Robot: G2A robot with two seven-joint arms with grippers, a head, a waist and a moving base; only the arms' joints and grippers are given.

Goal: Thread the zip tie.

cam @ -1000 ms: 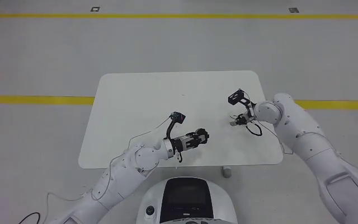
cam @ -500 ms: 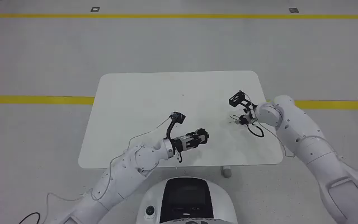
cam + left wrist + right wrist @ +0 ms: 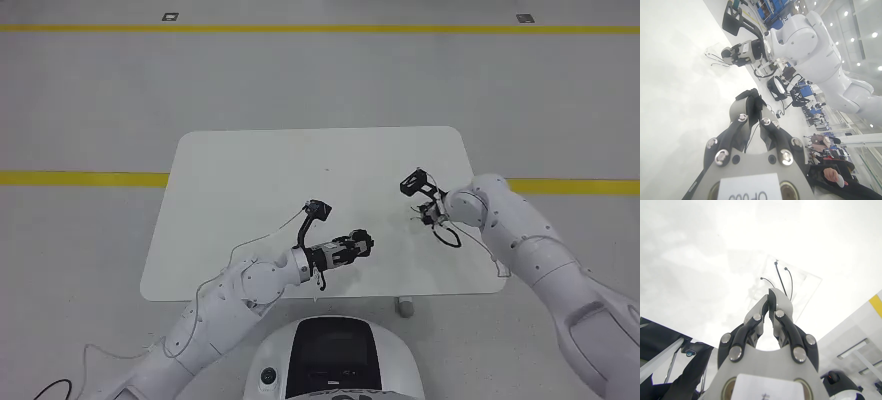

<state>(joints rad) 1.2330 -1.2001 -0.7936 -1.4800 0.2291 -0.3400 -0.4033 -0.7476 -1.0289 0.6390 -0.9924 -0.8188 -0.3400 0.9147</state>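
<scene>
Three thin black zip ties (image 3: 779,275) lie fanned out on a clear plastic sheet (image 3: 810,285) on the white table (image 3: 250,200), near its right edge. My right gripper (image 3: 769,292) is shut at the ties' tail ends, and one curved tail runs into its tips. The left wrist view shows that gripper (image 3: 728,63) low over the sheet (image 3: 715,49), with the ties (image 3: 715,56) sticking out in front of it. My left gripper (image 3: 366,240) hovers near the table's front edge, left of the right gripper (image 3: 418,212). It (image 3: 751,98) is shut, and I see nothing held.
The table's right edge lies close behind the sheet and its front edge just below the left gripper. Bare tabletop stretches across the left and back.
The right wrist has turned and its camera mount has shifted a little left and down, while the gripper stayed at the ties. The left arm has not moved.
</scene>
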